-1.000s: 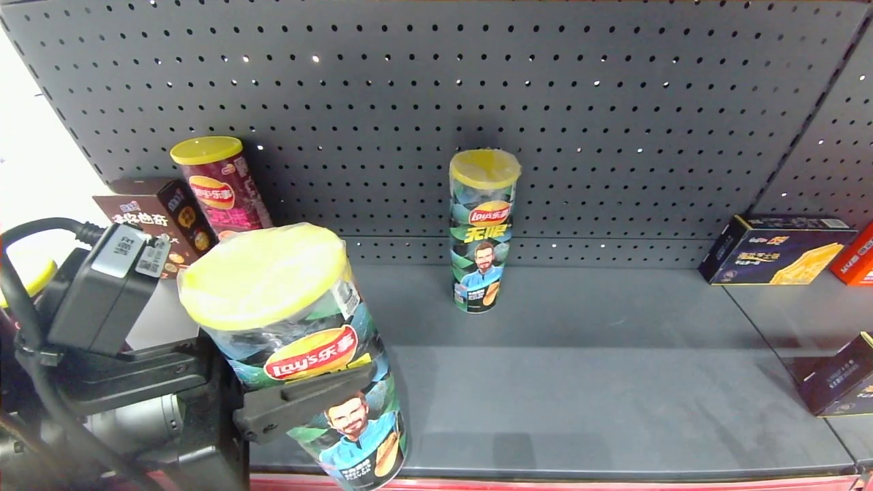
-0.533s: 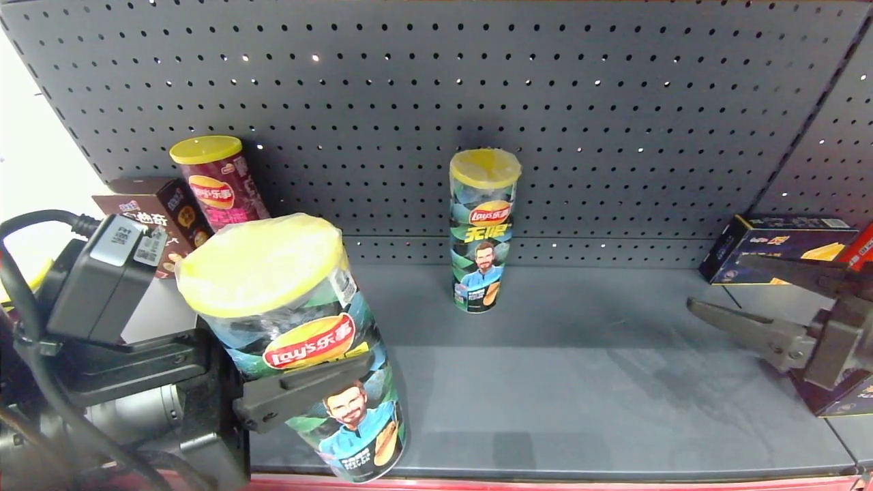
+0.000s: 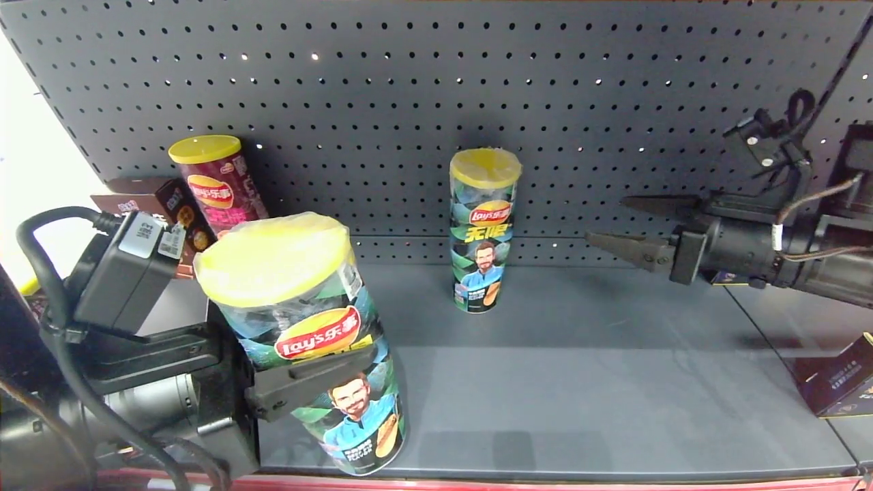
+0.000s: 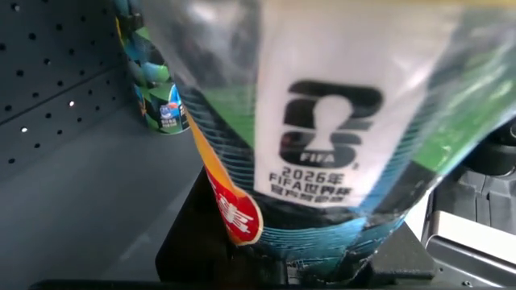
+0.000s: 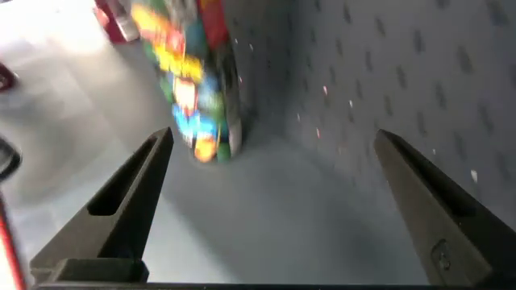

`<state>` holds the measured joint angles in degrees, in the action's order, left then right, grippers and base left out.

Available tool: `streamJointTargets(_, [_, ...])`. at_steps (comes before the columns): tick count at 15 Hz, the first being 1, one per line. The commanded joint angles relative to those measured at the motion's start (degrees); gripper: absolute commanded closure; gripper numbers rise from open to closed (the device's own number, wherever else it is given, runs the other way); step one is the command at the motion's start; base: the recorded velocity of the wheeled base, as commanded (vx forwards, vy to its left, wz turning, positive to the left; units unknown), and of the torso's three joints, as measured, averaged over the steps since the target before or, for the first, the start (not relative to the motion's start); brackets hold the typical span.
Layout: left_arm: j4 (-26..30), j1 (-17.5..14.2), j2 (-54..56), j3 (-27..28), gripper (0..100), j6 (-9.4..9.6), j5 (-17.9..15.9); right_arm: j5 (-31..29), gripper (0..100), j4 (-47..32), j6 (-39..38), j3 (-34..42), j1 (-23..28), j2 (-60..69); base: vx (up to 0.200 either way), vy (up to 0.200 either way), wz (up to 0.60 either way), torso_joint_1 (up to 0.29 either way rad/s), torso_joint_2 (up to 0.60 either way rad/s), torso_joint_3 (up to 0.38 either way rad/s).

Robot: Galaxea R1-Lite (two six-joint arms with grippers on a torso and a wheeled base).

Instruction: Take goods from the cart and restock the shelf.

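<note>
A shop aisle, I'd say.
A grey metal shelf (image 3: 586, 389) with a perforated back panel (image 3: 436, 82) faces me. A green chip can (image 3: 483, 232) stands upright on it, with a maroon can (image 3: 217, 183) and brown snack box (image 3: 179, 208) to its left and a dark box (image 3: 837, 382) to its right.

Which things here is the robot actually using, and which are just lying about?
In the job: green chip can clamped in the left jaws; shelf; open right jaws; second green can.
Lying about: maroon can, brown box, dark box.
</note>
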<state>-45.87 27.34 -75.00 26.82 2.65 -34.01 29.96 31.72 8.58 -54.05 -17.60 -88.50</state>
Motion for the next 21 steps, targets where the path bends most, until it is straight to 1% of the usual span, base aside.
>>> streamJointTargets(1, [-0.1,-0.1,-1.6,0.6,100,-0.01,-0.1,5.8,0,0.7,0.6,-7.3,-0.4,-9.8,0.000,0.000,0.00,0.000,0.00,0.000])
streamJointTargets(2, [-0.1,-0.6,-1.8,1.0,100,-0.01,-0.2,16.2,0,0.9,0.9,-9.4,0.1,-11.1,0.000,0.000,0.00,0.000,0.00,0.000])
streamJointTargets(3, [-0.1,-0.7,-1.9,1.1,100,-0.01,-0.2,21.8,0,1.3,1.5,-10.6,0.3,-12.7,0.000,0.000,0.00,0.000,0.00,0.000])
streamJointTargets(4, [-0.2,-0.8,-1.9,1.1,100,-0.01,-0.2,23.4,0,3.0,1.9,-11.2,0.3,-14.2,0.000,0.000,0.00,0.000,0.00,0.000])
streamJointTargets(5, [-0.1,-0.8,-1.8,1.0,100,-0.01,-0.2,23.5,0,3.9,1.9,-11.4,0.2,-15.2,0.000,0.000,0.00,0.000,0.00,0.000])
streamJointTargets(6, [-0.1,-0.8,-1.8,0.9,100,-0.01,-0.2,24.9,0,6.5,1.9,-12.4,-0.2,-17.6,0.000,0.000,0.00,0.000,0.00,0.000])
streamJointTargets(8, [-0.1,-0.8,-1.9,0.5,100,-0.01,-0.2,26.8,0,7.1,1.9,-13.3,-0.9,-18.9,0.000,0.000,0.00,0.000,0.00,0.000])
streamJointTargets(14, [-0.1,-1.2,-1.8,1.0,100,-0.10,-0.2,26.7,0,7.1,1.9,-15.5,-4.4,-22.5,0.000,0.000,0.00,0.000,0.00,0.000])
streamJointTargets(21, [-0.1,-1.2,-1.6,0.5,100,-0.01,-0.2,26.7,0,7.1,1.9,-19.5,-5.4,-28.1,0.000,0.000,0.00,0.000,0.00,0.000])
